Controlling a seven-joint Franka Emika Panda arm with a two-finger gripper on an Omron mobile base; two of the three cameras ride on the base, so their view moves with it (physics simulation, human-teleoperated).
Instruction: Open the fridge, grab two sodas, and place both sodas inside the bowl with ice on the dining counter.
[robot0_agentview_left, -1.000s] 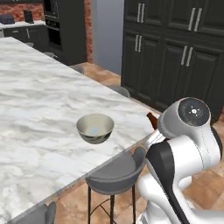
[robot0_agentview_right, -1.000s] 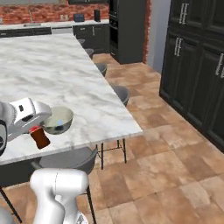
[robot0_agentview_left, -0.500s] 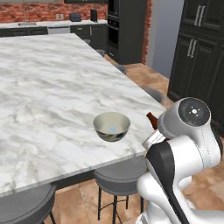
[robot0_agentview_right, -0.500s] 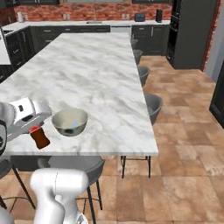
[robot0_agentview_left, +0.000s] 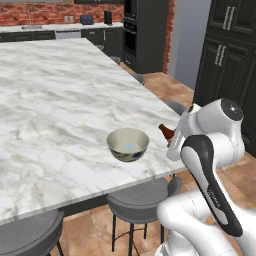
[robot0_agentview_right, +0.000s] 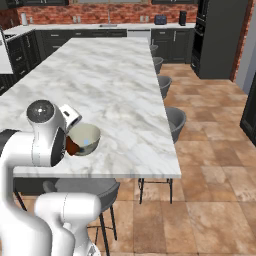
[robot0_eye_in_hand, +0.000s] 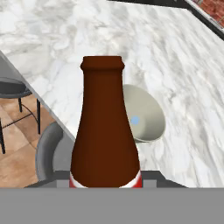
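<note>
Here, smooth narrow-necked brown bottle (robot0_eye_in_hand: 105, 131) nears round bowl (robot0_eye_in_hand: 142, 114).

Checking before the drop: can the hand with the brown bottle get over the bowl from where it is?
Probably yes. The hand holds the bottle just off the dining counter edge, beside the bowl. The bowl sits near that edge, and nothing stands between them.

A home kitchen — a big marble dining counter (robot0_agentview_left: 60, 100) ringed by round grey stools (robot0_agentview_right: 175, 120), dark cabinets (robot0_agentview_left: 227, 45) and a brick back wall (robot0_agentview_right: 125, 11) — with terracotta floor tiles (robot0_agentview_right: 210, 175).
</note>
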